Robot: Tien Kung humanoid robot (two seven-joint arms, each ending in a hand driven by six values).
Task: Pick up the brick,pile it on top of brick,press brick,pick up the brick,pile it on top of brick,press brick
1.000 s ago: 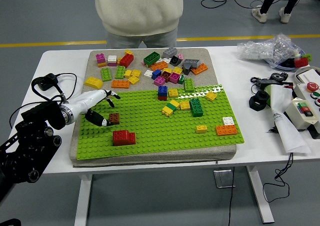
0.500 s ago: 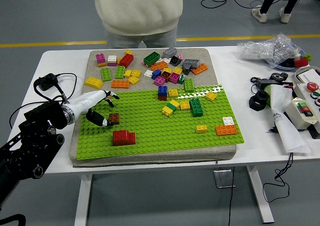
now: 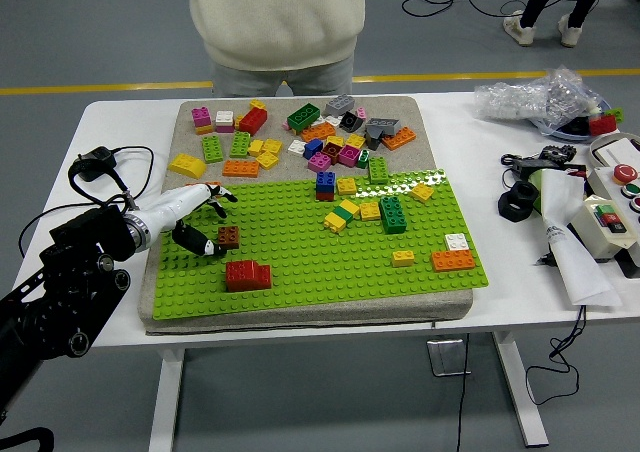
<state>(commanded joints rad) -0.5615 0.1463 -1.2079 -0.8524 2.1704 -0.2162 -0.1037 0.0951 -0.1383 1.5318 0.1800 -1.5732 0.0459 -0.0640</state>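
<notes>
Fingers (image 3: 205, 244) of the left hand (image 3: 190, 217) stay spread beside the brown brick (image 3: 229, 236), left of centre; arm shifted slightly, no grasp yet.

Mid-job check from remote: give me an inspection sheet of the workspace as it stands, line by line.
Surface: white table; grey pad carrying a green baseplate.
Job's things: small brown brick and larger red brick on the baseplate's left part, apart.
Clutter: loose mixed bricks across the pad's far half; more bricks on the baseplate; plastic bag, button box and white paper at right.
Hands: left hand beside the brown brick, fingers spread, holding nothing; right hand not seen.
Cables: black cable looped at left; another hangs off the near right edge.
Surroundings: person standing at the far side.
</notes>
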